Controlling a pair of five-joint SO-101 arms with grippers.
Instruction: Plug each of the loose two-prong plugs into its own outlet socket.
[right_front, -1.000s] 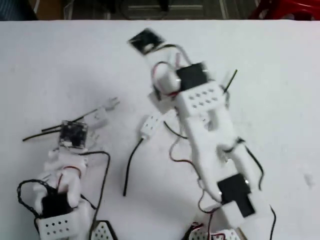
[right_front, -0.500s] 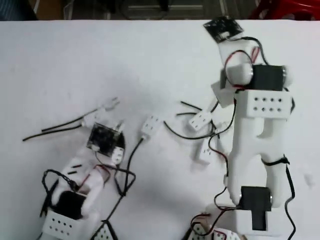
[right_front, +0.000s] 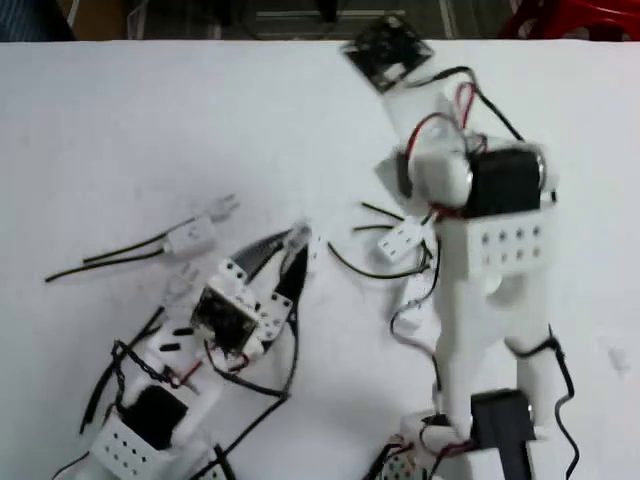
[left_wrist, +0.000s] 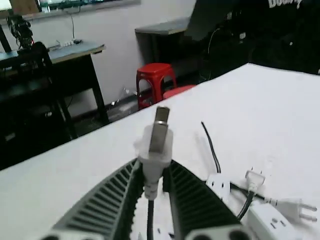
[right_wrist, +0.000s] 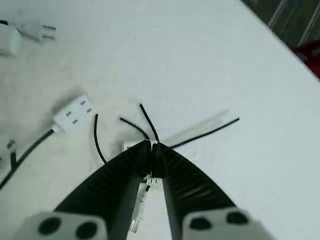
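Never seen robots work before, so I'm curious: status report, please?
Left fingers shut on a white plug, prongs out. Right fingers shut on nothing. Socket lies free, loose cords nearby.

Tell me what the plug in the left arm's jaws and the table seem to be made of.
Plug: white moulded plastic by its look, smooth with a faint sheen; its prongs look like grey metal, flat and square-ended. Table: white and matt, maybe laminate or painted board; no grain shows.

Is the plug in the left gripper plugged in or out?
Out. The left gripper holds the plug in the air, prongs bare, with no socket on them.
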